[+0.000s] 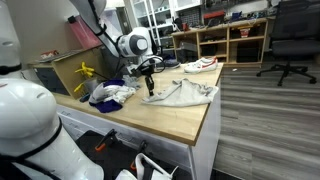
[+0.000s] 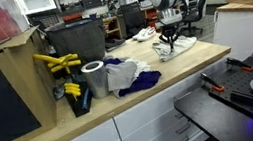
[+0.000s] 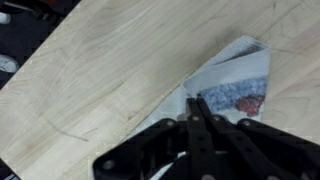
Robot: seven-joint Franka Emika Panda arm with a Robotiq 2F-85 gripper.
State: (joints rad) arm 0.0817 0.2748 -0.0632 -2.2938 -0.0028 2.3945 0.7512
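A light grey cloth (image 1: 188, 95) (image 2: 178, 47) lies flat on the wooden tabletop (image 1: 150, 120), near its far end. My gripper (image 1: 150, 90) (image 2: 169, 42) points straight down onto the cloth's edge. In the wrist view the two black fingers are pressed together at the gripper tip (image 3: 194, 100), right on the border of the cloth (image 3: 238, 82), which shows a blue and red print. The jaws are shut with the thin fabric pinched between the tips. The arm hides only part of the cloth beneath it.
A heap of blue and white clothes (image 1: 110, 93) (image 2: 127, 76) lies further along the table. Beside it stand a grey roll (image 2: 94, 78), yellow tools (image 2: 57, 63) and a dark bin (image 2: 73, 38). Shoes (image 1: 200, 65) are on the far end of the table and an office chair (image 1: 288, 40) is on the floor.
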